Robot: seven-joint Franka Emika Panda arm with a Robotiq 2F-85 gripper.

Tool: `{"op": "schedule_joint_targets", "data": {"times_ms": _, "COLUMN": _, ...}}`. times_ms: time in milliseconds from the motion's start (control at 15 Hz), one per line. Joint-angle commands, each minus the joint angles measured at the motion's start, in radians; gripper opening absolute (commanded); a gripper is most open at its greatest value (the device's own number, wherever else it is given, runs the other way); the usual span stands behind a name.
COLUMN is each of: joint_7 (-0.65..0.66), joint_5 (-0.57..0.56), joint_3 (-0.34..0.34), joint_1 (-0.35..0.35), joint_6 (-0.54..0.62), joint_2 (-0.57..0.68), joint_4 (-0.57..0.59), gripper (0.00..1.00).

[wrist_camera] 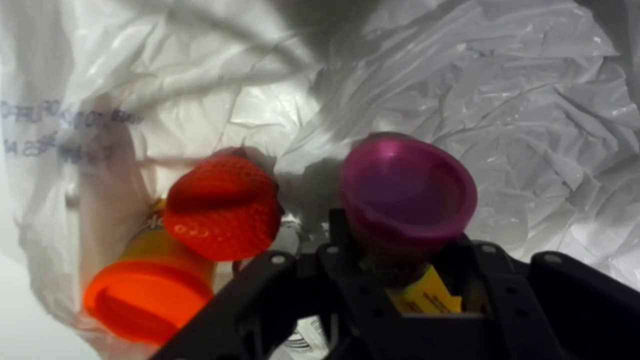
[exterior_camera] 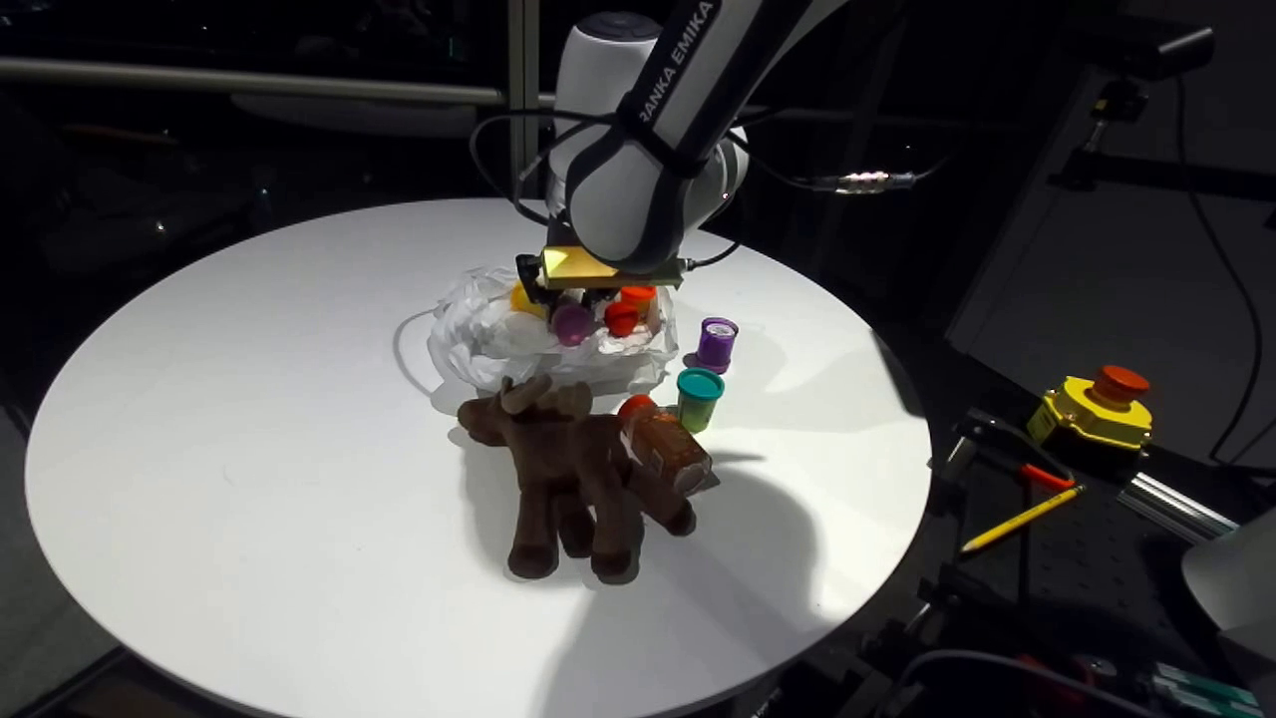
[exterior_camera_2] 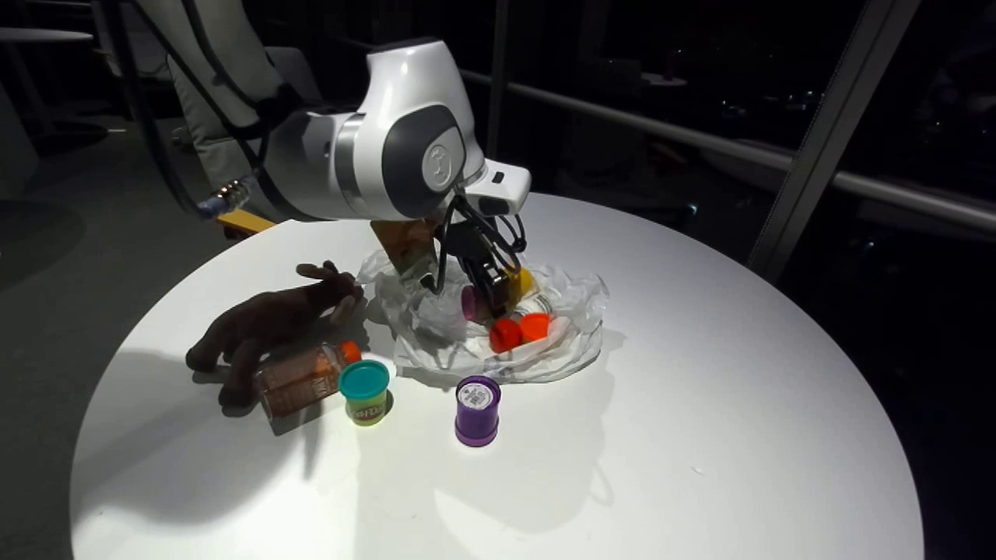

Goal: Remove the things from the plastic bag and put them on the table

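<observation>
Inside the plastic bag (exterior_camera: 598,374), purple-lidded tub (wrist_camera: 407,187) sits within claw (wrist_camera: 402,239), jaws part-closed and gripping it; red piece (wrist_camera: 222,210) and orange-lidded tub (wrist_camera: 150,300) near, outside the grip; plush reindeer (exterior_camera: 558,459) out on table (exterior_camera: 249,499).

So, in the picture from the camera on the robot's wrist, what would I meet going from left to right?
White table, orange-lidded tub, red strawberry, purple-topped tub. The plastic bag spreads across nearly the whole view, so I left it out.
</observation>
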Motion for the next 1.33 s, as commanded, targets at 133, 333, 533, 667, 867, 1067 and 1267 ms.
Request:
{"op": "schedule_joint_targets", "data": {"times_ms": 133, "joint_7": 0.097, "joint_5": -0.009, "joint_3": -0.107, "joint_1": 0.122, "joint_6": 0.035, "joint_2": -0.204, "joint_4": -0.256, "gripper": 0.19}}
{"op": "schedule_joint_targets", "data": {"times_ms": 333, "joint_7": 0.139, "joint_5": -0.027, "joint_3": -0.178, "joint_1": 0.173, "joint_6": 0.068, "joint_2": -0.325, "joint_4": -0.420, "gripper": 0.19}}
{"op": "schedule_joint_targets", "data": {"times_ms": 533, "joint_7": 0.139, "joint_5": -0.050, "joint_3": -0.235, "joint_1": 0.199, "joint_6": 0.098, "joint_2": -0.450, "joint_4": -0.587, "gripper": 0.18}}
{"op": "schedule_joint_targets", "data": {"times_ms": 667, "joint_7": 0.122, "joint_5": -0.070, "joint_3": -0.271, "joint_1": 0.213, "joint_6": 0.126, "joint_2": -0.525, "joint_4": -0.694, "gripper": 0.19}}
{"op": "schedule_joint_targets", "data": {"times_ms": 867, "joint_7": 0.109, "joint_5": -0.080, "joint_3": -0.314, "joint_1": 0.237, "joint_6": 0.177, "joint_2": -0.567, "joint_4": -0.792, "gripper": 0.19}}
{"op": "schedule_joint_targets", "data": {"times_ms": 1067, "joint_7": 0.097, "joint_5": -0.061, "joint_3": -0.269, "joint_1": 0.207, "joint_6": 0.191, "joint_2": -0.554, "joint_4": -0.816, "gripper": 0.19}}
{"op": "schedule_joint_targets", "data": {"times_ms": 1267, "joint_7": 0.097, "joint_5": -0.032, "joint_3": -0.169, "joint_1": 0.138, "joint_6": 0.163, "joint_2": -0.494, "joint_4": -0.775, "gripper": 0.19}}
